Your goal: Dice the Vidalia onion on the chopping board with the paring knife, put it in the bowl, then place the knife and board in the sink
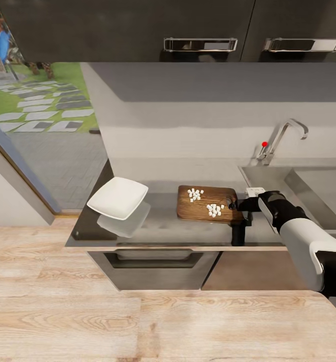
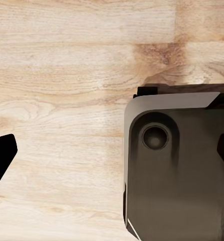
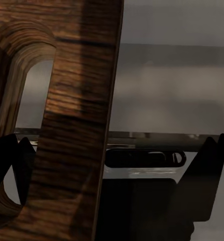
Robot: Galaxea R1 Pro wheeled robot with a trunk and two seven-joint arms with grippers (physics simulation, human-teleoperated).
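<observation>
Your right gripper [image 1: 240,203] sits at the right-hand end of the chopping board [image 1: 208,203], by the handle cut-out, and the reason looks plain: the diced onion [image 1: 213,209] lies on the board in two small white heaps, one toward the back edge and one nearer the front right, so the board probably has to be carried or tipped over to the bowl [image 1: 118,197]. That bowl rests toward the left end of the counter [image 1: 162,223], well apart from the board and apparently tilted, with its reflection beneath it on the glossy surface. The board lies flat near the middle of the counter, just left of the sink [image 1: 313,188] and its draining surface, so the later drop-off is close. From the right wrist camera the board's wood grain [image 3: 72,125] and the arched handle hole run between the two dark fingers [image 3: 11,165], which stand wide on either side; I judge the gripper spread around the board's end, not clenched on it, though whether a pad touches wood cannot be told. Your left gripper [image 2: 112,160] hangs over the wooden floor [image 2: 67,75] beside the robot's base, spread and carrying nothing. I cannot make out the paring knife.
</observation>
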